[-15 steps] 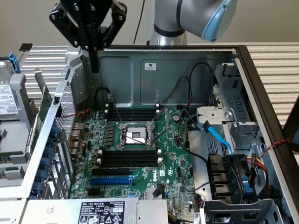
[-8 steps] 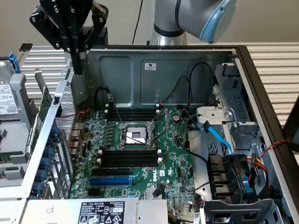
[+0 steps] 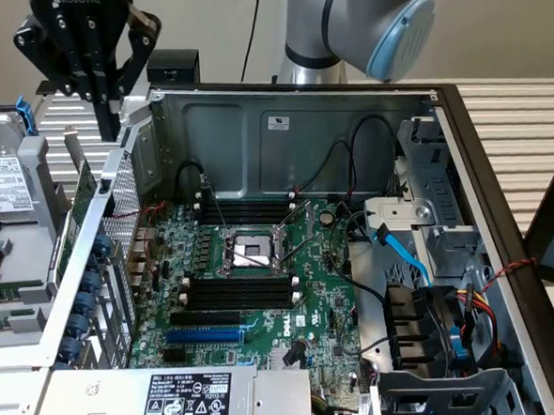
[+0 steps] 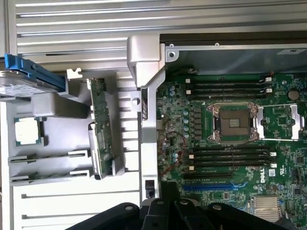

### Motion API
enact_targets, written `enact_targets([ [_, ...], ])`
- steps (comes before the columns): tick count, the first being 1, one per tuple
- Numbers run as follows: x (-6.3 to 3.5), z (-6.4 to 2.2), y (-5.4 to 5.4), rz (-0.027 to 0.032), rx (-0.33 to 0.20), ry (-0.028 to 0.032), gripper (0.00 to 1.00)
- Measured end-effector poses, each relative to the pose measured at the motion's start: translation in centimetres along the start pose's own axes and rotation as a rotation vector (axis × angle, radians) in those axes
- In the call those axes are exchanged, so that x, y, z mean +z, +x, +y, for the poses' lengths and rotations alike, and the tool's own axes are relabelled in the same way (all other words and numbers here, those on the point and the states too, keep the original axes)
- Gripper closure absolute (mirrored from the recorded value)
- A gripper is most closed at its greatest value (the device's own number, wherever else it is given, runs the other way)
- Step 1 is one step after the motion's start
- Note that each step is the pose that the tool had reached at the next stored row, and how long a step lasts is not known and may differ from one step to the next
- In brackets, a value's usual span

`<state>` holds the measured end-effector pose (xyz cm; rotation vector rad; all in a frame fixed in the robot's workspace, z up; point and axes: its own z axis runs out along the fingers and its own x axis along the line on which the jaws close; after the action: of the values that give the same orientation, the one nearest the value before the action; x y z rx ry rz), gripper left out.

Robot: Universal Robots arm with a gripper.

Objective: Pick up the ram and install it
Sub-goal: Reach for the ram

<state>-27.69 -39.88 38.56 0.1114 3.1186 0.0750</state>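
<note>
Claw (image 3: 103,103) of the arm hangs high at the exterior view's left, above the side wall of an open computer case (image 3: 291,124) and well apart from the parts below it. If the claw is apart or together, I cannot tell.

The ram (image 4: 48,156) is outside the case. It lies on its edge in a groove of a grey tray (image 4: 53,211), just beside a square processor chip (image 4: 29,131). A second stick (image 4: 48,176) of the same kind lies parallel to it in the next groove. Between the tray and the case wall stands a green card (image 4: 98,110). A hard drive (image 4: 24,84) with a blue handle is at the far end of the tray. All this rests on a slatted table (image 4: 72,28).

Inside the case the green motherboard (image 3: 313,308) lies flat. Its processor socket (image 3: 248,253) is in the middle. Empty black memory slots (image 3: 244,290) with white end clips run just beside the socket, and a long blue slot (image 3: 203,335) lies near them.
</note>
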Motion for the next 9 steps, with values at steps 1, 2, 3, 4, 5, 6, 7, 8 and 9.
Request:
enact_targets([
  [1,0.03,-0.03,0.4,0.0001,0.0,0.0001,0.9],
  [2,0.06,-0.07,0.9,0.0001,0.0,0.0001,0.9],
  [3,0.1,-0.1,1.4,0.0001,0.0,0.0001,0.9],
  [4,0.13,-0.14,1.8,0.0002,0.0,0.0001,0.9],
  [5,0.16,-0.17,2.3,0.0002,0.0,0.0001,0.9],
  [6,0.19,-0.21,2.7,0.0002,0.0,0.0001,0.9],
  [7,0.22,-0.24,3.2,0.0003,0.0,0.0001,0.9],
  [8,0.25,-0.27,3.6,0.0003,0.0,0.0001,0.9],
  [9,0.29,-0.31,4.1,0.0003,0.0,0.0001,0.9],
])
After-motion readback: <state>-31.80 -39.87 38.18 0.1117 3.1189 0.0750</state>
